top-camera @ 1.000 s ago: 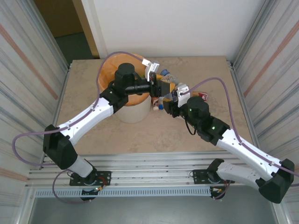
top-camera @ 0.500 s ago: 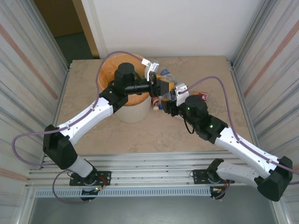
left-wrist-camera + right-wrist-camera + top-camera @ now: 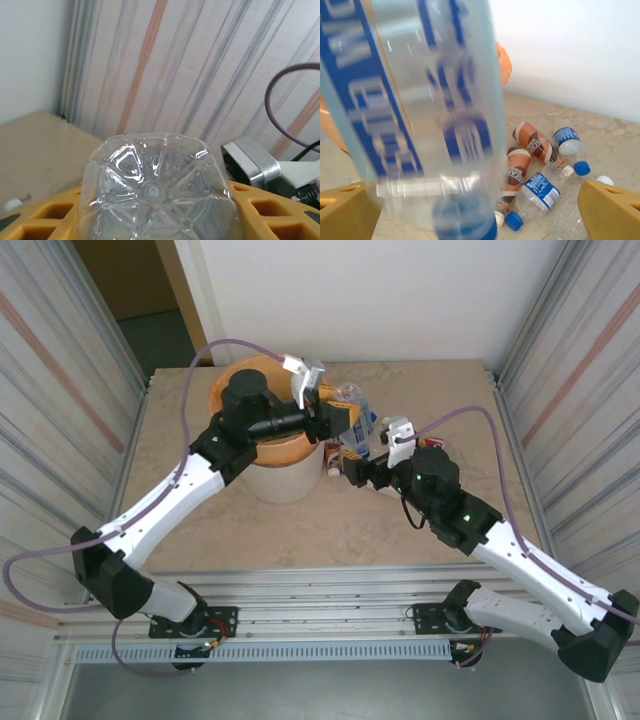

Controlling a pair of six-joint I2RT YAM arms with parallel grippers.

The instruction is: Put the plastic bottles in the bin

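The left arm reaches across the orange-lined bin [image 3: 285,480], and the left gripper [image 3: 338,420] is clamped on a clear, thin-walled bottle [image 3: 152,192] just beside the rim. The bottle's petal-moulded base faces the left wrist. Its blue cap [image 3: 465,227] points into the right gripper [image 3: 352,463], whose yellow jaws stand spread wide. Loose bottles [image 3: 535,145] lie on the marbled table [image 3: 330,530].

Glossy clear plastic bottle [image 3: 155,190] (matt tabletop [image 3: 330,530])

The left arm [image 3: 170,502] and right arm [image 3: 530,565] have white links, black joints and yellow jaws; a purple cable [image 3: 200,352] runs along each.
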